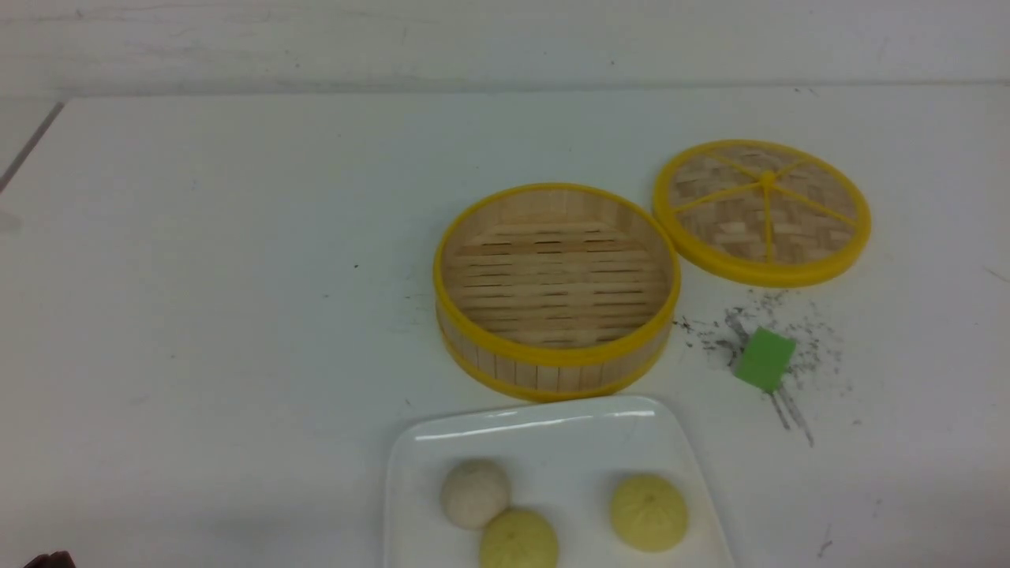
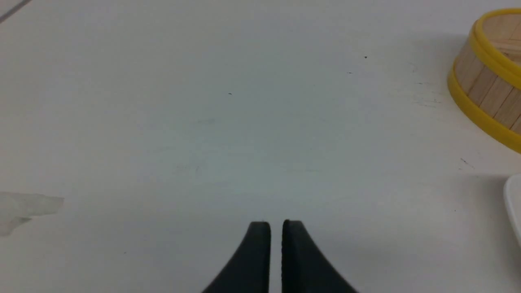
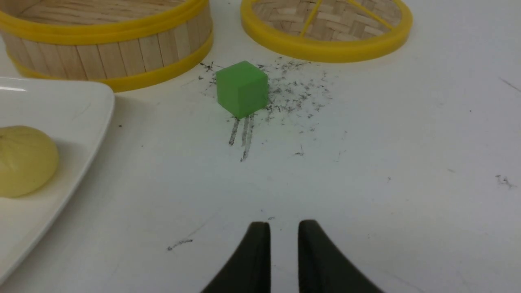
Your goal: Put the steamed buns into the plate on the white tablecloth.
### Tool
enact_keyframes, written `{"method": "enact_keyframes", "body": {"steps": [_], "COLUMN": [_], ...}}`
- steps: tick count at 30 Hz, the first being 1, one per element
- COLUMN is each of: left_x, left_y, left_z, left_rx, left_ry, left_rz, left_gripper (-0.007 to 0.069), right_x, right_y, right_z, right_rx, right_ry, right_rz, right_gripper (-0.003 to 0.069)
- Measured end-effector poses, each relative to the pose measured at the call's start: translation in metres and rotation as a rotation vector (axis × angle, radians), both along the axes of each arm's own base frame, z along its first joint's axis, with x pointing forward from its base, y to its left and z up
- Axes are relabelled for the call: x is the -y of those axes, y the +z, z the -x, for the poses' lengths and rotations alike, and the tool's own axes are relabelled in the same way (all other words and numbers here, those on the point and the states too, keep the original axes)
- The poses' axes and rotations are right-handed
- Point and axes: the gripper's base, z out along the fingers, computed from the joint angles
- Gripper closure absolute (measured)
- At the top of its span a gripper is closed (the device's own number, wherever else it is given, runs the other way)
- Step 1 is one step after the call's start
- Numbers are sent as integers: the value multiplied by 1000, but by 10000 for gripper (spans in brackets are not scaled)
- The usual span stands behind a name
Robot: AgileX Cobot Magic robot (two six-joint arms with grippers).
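Observation:
The white plate [image 1: 552, 430] sits on the white tablecloth [image 1: 197, 315] at the front centre. Three steamed buns lie in it: an off-white bun [image 1: 474, 493], a yellow-green bun [image 1: 518, 540] touching it, and a second yellow-green bun [image 1: 649, 511] apart to the right. That last bun also shows in the right wrist view [image 3: 24, 160] on the plate [image 3: 81, 106]. My left gripper [image 2: 276, 224] is shut and empty over bare cloth left of the plate's edge [image 2: 513, 203]. My right gripper [image 3: 284, 224] is empty, with its jaws nearly together, right of the plate. Only a bit of my left gripper shows in the front view, at the bottom left corner.
An empty yellow-rimmed bamboo steamer basket [image 1: 556, 288] stands just behind the plate. Its woven lid [image 1: 762, 211] lies flat at the back right. A green cube [image 1: 764, 359] sits on scuff marks right of the basket, ahead of my right gripper [image 3: 242, 87].

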Motion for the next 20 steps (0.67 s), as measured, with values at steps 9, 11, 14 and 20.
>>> {"method": "enact_keyframes", "body": {"steps": [9,11,14,20], "left_x": [0,0,0,0], "left_y": [0,0,0,0], "left_z": [0,0,0,0], "left_rx": [0,0,-1,-1], "left_ry": [0,0,0,0], "left_rz": [-3,-3,-4,-4], "left_gripper": [539,538,535,527], "right_x": [0,0,0,0], "right_y": [0,0,0,0], "right_z": [0,0,0,0], "right_rx": [0,0,0,0], "right_ry": [0,0,0,0], "right_rz": [0,0,0,0], "right_gripper": [522,519,514,504]}}
